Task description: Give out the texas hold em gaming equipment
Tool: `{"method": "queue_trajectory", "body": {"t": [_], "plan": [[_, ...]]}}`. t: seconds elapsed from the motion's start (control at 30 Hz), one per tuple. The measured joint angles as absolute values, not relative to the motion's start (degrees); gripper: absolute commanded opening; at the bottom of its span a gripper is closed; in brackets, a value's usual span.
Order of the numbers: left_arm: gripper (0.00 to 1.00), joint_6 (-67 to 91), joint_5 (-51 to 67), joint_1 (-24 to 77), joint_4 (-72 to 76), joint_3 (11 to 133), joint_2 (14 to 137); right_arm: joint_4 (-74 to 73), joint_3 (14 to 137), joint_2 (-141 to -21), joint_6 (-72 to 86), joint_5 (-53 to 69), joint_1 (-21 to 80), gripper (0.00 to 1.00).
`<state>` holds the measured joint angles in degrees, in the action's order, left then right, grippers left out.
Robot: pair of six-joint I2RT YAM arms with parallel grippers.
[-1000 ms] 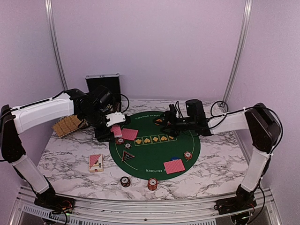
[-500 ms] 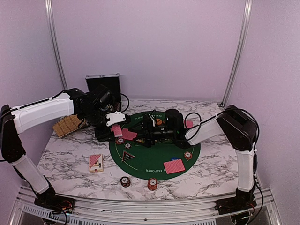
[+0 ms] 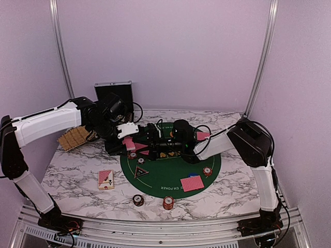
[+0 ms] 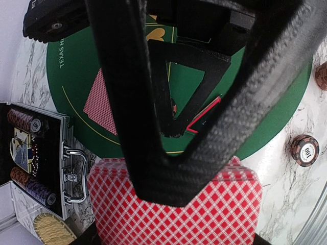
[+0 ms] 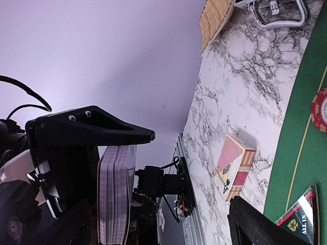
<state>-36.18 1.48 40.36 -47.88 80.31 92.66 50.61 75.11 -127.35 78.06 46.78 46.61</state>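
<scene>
The left gripper (image 4: 171, 178) is clenched on a deck of red-backed playing cards (image 4: 204, 219) over the far-left edge of the round green felt mat (image 3: 163, 175). The right gripper (image 3: 147, 138), jaws spread wide, reaches across the mat to just beside the deck. More red-backed cards (image 3: 192, 183) lie on the mat's near-right part.

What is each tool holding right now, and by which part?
The left tool pinches the deck of red-backed cards by its side edges; the right tool holds nothing.

Left wrist view crops the card deck (image 4: 204, 212).
</scene>
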Motion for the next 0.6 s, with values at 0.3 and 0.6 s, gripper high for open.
{"method": "queue_trajectory", "body": {"t": [0.3,0.6], "plan": [[0.0,-36.16,1.58,40.36,-47.9,80.68,92.66,51.59,79.96,-130.54,80.27,47.55,48.18,0.9],[0.0,-36.16,1.74,40.36,-47.9,80.68,92.66,51.81,80.44,-130.96,80.99,47.75,48.66,0.9]]}}
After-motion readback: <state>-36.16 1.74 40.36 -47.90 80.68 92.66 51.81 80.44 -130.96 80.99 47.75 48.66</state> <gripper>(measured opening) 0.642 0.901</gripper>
